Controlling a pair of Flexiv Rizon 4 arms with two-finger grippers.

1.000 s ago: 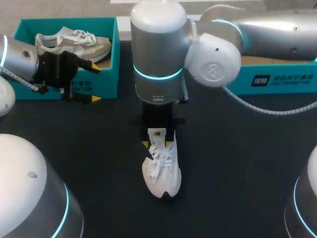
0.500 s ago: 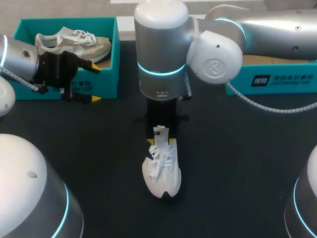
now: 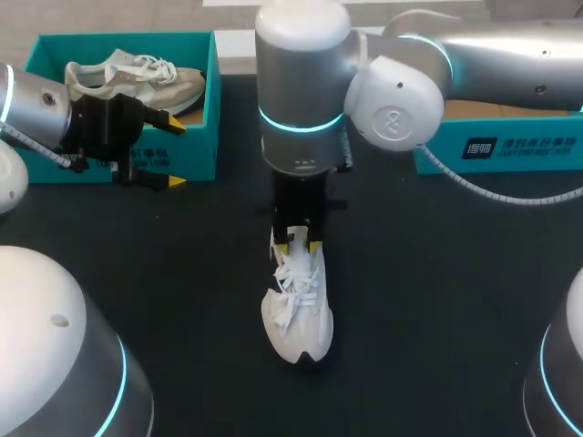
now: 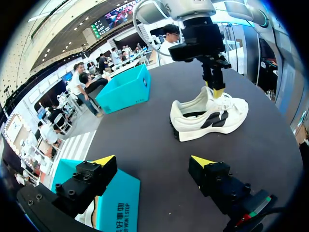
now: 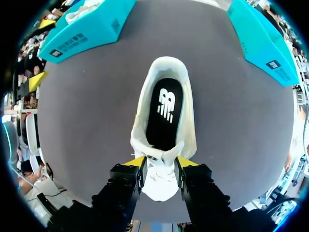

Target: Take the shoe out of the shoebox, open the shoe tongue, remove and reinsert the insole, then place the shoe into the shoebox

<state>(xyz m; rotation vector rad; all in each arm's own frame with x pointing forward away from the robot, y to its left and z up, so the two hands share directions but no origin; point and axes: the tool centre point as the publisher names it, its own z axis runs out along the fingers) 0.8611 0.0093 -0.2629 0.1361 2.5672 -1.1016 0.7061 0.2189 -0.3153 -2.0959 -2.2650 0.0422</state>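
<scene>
On the black table (image 3: 455, 273) the white shoe (image 3: 298, 314) stands outside the shoebox (image 3: 510, 150). Our right claw (image 5: 158, 166) pinches the tongue (image 5: 159, 155); our left claw (image 4: 153, 161) hangs open, well apart. The insole (image 5: 165, 113) is not yet out, so we judge removing, reinserting and boxing remain.

My right arm (image 3: 492, 45) comes in from the far right and crosses to the middle, where its wrist turns straight down over the counter (image 3: 437, 273). My right pincer (image 3: 301, 242) points downward. Its yellow fingertips (image 5: 136, 162) are drawn in narrow and press the shoe tongue (image 5: 160, 170) from both sides. My left arm (image 3: 36, 102) sits at the upper left edge, with the wrist slanting down and aimed toward the right. My left pincer (image 3: 169, 153) is spread wide, one tip farther back than the other, with nothing between its fingers.
</scene>
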